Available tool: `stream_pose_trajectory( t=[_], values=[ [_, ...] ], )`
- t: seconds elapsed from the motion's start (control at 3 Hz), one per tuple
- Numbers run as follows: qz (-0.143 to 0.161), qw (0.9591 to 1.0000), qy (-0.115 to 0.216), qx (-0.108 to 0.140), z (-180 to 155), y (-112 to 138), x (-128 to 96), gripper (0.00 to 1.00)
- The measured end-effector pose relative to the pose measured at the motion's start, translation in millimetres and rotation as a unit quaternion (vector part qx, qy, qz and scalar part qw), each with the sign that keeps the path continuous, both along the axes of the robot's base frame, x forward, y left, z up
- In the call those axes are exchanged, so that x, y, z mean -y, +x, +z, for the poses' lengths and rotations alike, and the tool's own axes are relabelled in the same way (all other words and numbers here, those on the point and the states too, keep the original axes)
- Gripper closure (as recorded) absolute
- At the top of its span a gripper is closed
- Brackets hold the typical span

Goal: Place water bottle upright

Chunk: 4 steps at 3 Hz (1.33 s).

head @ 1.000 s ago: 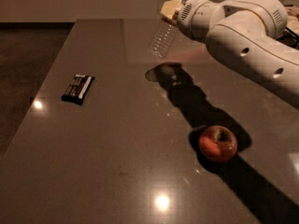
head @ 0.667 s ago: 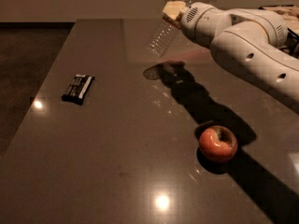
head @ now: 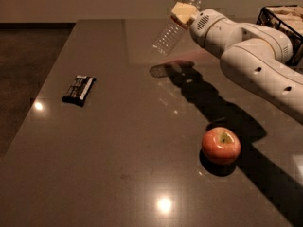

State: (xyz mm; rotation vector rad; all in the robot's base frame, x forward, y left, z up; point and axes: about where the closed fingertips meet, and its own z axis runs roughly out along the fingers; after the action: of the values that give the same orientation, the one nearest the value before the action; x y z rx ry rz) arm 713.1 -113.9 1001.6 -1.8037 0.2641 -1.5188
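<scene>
While the gripper (head: 183, 12) grips the bottle (head: 166, 34) near its neck, fingers closed tight round it, the bottle hangs tilted above the table's (head: 118, 164) far end, cap uppermost. Grasping and lifting look done; righting and setting down remain.

Plain beige wall (head: 94, 1) behind. Dark floor (head: 23, 70) at left. Wide glossy grey-brown table (head: 118, 150) fills view, two bright light glints on top, long shadow across right side. Black wire basket (head: 277, 7) at far right. My gripper (head: 183, 12) high over table's far side, clamped on water bottle (head: 166, 36)
</scene>
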Motion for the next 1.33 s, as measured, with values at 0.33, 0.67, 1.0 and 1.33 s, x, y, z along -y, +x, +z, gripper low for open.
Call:
stream_pose_trajectory(
  t=[0.33,0.67,1.0,1.33],
  values=[
    [0.002,0.9995,-0.015,0.028,-2,1,6,1.0],
    [0.006,0.9981,-0.036,0.049,-5,0,7,1.0],
    [0.017,0.9954,-0.062,0.072,-10,-3,1,1.0],
    [0.03,0.9913,-0.088,0.093,-15,-8,-3,1.0]
  ],
)
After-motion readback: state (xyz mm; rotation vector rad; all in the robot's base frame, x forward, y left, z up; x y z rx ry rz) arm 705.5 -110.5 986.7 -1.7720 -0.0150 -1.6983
